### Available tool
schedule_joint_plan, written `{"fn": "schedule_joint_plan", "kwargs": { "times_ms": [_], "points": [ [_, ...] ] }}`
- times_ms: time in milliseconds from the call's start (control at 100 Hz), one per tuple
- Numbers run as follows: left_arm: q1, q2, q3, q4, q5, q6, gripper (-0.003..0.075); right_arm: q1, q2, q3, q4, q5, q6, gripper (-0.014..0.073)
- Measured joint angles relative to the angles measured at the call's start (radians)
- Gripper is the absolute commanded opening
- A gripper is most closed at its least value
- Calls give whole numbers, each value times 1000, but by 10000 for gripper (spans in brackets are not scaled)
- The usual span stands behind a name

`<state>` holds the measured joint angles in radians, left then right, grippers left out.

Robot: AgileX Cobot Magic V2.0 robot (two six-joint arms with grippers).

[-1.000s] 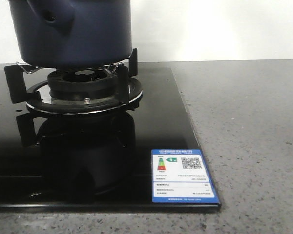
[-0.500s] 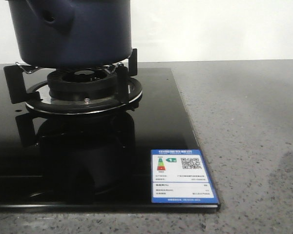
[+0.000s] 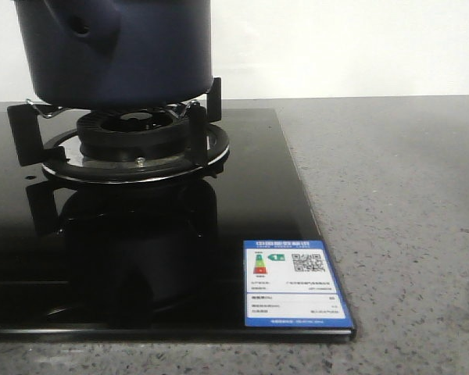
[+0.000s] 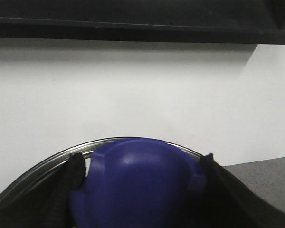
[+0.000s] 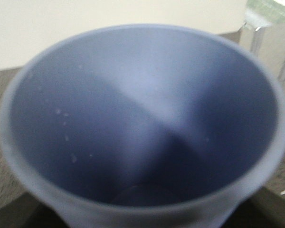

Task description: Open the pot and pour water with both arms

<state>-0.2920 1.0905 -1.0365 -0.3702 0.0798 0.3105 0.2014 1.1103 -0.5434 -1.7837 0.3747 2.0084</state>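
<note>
The large round dark navy-blue pot [image 3: 117, 51] with matte straight sides sits on the black metal burner grate [image 3: 133, 141] of the glossy black glass hob [image 3: 180, 258], toward ten o'clock in the front view; its top is cut off by the frame, so I cannot tell there whether a lid is on. The left wrist view shows the left gripper [image 4: 140, 190] with its black fingers [image 4: 66, 190] closed either side of a rounded blue knob [image 4: 135, 180], a silvery rim [image 4: 42, 164] curving behind it: judged to be the lid's knob, held. To do this step well, lift straight up until the rim clears the pot, then carry it well aside. The right wrist view is filled by a light blue cup [image 5: 142, 118], seemingly empty inside; the right gripper's jaws are hidden, so I cannot tell their state. Bring the cup only after the lid is clear. A blue-and-white energy label [image 3: 297, 283] lies at five o'clock on the hob; the grey speckled counter [image 3: 399, 203] spreads at three o'clock. The grate's upright prongs [image 3: 197, 133] could snag a low approach
</note>
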Motion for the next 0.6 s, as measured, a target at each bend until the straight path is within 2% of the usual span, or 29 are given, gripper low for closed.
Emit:
{"fn": "schedule_joint_plan", "kwargs": {
  "times_ms": [220,460,600],
  "points": [
    [0,0,0,0,0,0,358,0,50,-72,-7,-113,-18,150],
    [0,0,0,0,0,0,358,0,113,-161,-18,-169,-71,150],
    [0,0,0,0,0,0,358,40,124,-177,-18,-174,-126,155]
  ]
}}
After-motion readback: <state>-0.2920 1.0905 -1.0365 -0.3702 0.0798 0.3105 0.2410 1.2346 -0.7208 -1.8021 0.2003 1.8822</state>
